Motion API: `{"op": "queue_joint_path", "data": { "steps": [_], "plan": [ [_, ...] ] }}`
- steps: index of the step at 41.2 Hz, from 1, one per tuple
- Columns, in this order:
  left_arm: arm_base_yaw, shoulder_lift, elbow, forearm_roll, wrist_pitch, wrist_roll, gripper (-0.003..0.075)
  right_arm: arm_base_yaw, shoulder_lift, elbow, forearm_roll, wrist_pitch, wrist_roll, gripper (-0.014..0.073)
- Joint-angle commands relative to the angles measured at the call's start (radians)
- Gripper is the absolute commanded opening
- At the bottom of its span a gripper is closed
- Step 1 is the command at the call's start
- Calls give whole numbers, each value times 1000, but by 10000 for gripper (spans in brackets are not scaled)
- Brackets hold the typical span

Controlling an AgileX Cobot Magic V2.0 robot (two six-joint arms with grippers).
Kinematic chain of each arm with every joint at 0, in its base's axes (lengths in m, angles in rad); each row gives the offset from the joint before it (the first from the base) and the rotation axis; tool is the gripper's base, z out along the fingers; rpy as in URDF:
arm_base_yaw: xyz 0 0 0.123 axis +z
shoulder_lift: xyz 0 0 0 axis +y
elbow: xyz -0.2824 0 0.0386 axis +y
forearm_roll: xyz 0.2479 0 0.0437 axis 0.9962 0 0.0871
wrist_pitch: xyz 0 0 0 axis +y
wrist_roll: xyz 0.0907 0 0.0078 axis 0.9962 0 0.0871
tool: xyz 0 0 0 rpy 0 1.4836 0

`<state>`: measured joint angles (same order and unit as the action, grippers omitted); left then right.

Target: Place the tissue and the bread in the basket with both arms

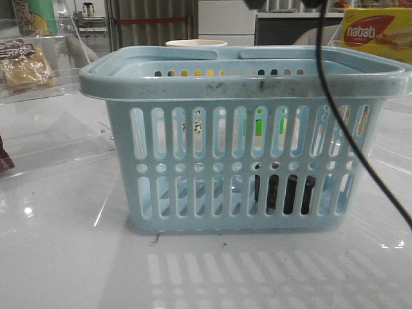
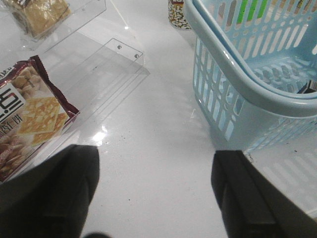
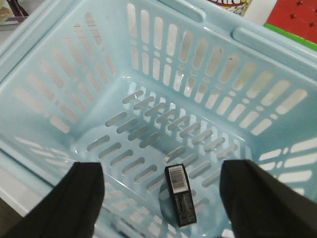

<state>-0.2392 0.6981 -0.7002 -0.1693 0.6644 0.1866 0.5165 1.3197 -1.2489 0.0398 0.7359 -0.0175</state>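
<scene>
One basket (image 1: 244, 129) fills most of your front view: pale blue, slotted, standing upright on the glossy white table (image 1: 64, 257), with its scuffed rim facing you. Look through its lower slots right of centre and you see a dark shape on the floor inside; your right wrist view shows this is the tissue (image 3: 180, 194), a small black pack with a white barcode label, lying on the slotted floor of the basket and apart from the walls, as far as you can tell.

Next in size, your left gripper (image 2: 156, 193) hangs over bare table just beside the basket's outer wall. Its two black fingers (image 2: 54, 193) stand wide apart with nothing between them. Your right gripper (image 3: 161, 198) sits above the basket's interior, its fingers also spread wide and empty, with the tissue lying below the gap between them.

A clear acrylic tray (image 2: 99, 64) lies on the table to the left of the basket. The bread (image 1: 24, 67), golden in a clear wrapper with a dark label, rests at the far left of your front view, well apart from the basket. A maroon cracker packet (image 2: 29, 119) lies near the left gripper. A yellow-red nabati box (image 1: 376, 32) stands behind the basket at the right, and a black cable (image 1: 335, 116) hangs across the front view.
</scene>
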Motion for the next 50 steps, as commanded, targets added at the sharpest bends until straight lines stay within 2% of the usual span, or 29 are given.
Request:
{"op": "queue_joint_path", "data": {
  "steps": [1,12,22,36,44,50],
  "plan": [
    [-6,2,-30,-16,-83,2,526,0,-138,52,-40,-77,-16,591],
    [-6,2,-30,-16,-84,2,526,-1,-415,313,-83,-86,-3,591],
    [-6,2,-30,-16,-85,2,526,-2,-567,484,-90,-91,51,591],
    [-2,12,-33,-14,-86,-4,533,-2,-602,515,-92,-80,53,591],
    [75,135,-80,-14,-105,-6,631,-2,-602,515,-92,-80,53,591],
    [166,296,-164,-14,-131,-6,644,-2,-602,515,-92,-80,53,591]
  ]
}}
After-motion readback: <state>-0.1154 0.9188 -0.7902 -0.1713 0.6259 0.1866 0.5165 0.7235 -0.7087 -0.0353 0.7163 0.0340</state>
